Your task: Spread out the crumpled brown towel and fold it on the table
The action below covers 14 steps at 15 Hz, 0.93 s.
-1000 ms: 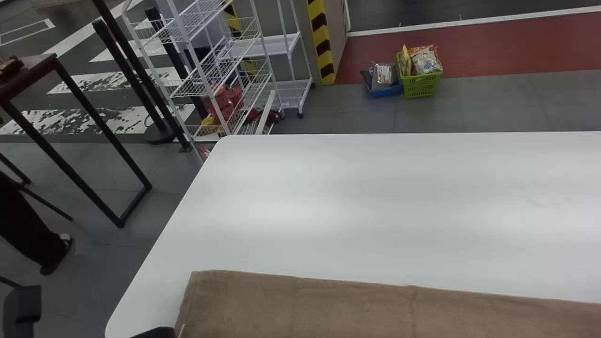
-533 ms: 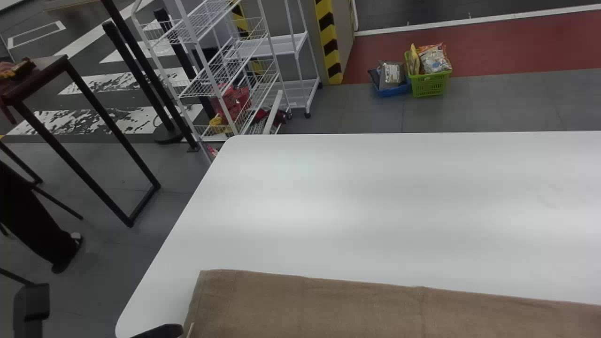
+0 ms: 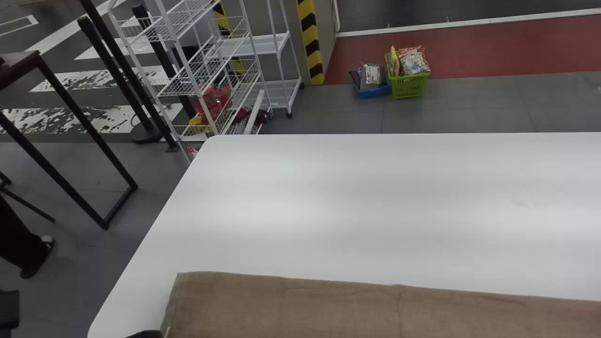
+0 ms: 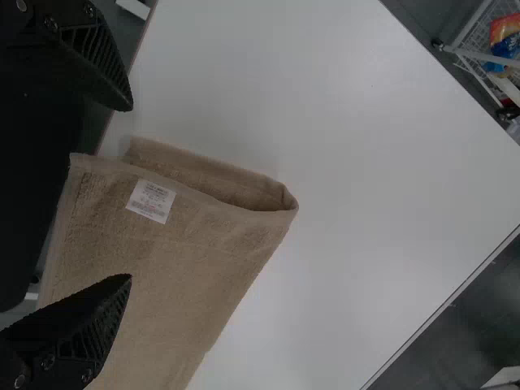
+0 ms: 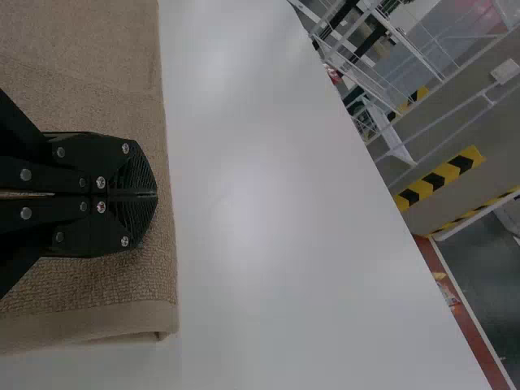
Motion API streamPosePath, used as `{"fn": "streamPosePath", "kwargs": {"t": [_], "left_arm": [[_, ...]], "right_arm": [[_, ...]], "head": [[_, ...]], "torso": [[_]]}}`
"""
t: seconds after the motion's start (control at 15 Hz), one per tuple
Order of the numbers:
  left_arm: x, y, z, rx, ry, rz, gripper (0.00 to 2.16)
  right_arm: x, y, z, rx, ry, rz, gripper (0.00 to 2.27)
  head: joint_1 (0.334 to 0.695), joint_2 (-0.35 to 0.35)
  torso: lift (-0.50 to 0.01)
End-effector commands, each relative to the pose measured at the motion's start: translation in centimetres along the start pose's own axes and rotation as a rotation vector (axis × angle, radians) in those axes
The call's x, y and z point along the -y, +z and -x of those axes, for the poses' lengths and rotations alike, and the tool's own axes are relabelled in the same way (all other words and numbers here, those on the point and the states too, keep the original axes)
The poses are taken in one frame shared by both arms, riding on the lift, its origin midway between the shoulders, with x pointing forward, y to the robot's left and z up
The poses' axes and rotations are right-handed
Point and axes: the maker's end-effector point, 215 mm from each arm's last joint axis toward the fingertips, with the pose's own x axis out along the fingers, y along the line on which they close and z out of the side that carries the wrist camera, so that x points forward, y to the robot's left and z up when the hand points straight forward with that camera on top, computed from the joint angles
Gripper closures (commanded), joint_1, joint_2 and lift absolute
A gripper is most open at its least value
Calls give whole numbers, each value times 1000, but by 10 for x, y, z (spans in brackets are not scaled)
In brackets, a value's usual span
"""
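At the head view's bottom edge, part of my left gripper (image 3: pixel 144 334) shows beside the left end of the brown towel (image 3: pixel 291 305), a flat strip lying along the table's near side. My left gripper (image 4: pixel 130 193) is open in the left wrist view, its black fingers wide apart over the towel (image 4: pixel 187 252), with a white label between them and a loosely raised fold near one corner. In the right wrist view, my right gripper (image 5: pixel 156 195) is shut, its fingers pressed together above the towel (image 5: pixel 106 284) near its edge.
The white table (image 3: pixel 352 202) stretches beyond the towel, with its rounded left edge at the head view's lower left. Past it stand a white wire rack (image 3: pixel 206 70) and, on the floor, a green basket (image 3: pixel 408 84) beside a blue one (image 3: pixel 374 89). A dark-framed table (image 3: pixel 70 103) is at left.
The head view swung one way and back past its start, so the table, towel and left gripper part now appear farther left. The towel's shape looks the same.
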Motion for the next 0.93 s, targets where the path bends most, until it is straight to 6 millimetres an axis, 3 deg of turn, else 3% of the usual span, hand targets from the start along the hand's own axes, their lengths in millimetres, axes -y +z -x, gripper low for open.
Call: {"fn": "streamPosePath", "kwargs": {"t": [0.0, 0.47, 0.87], "left_arm": [[-2, -3, 0, -6, 4, 7, 76], [-1, -5, 2, -7, -5, 10, 76], [1, -9, 3, -13, -19, 14, 76]], "right_arm": [[10, -3, 4, 2, -19, -8, 1949], [35, -28, 21, -3, -60, -60, 1949], [51, -44, 52, 32, -82, -114, 1949]], "head": [[695, 274], [695, 237], [695, 195]], "torso": [[-127], [-127], [-127]]}}
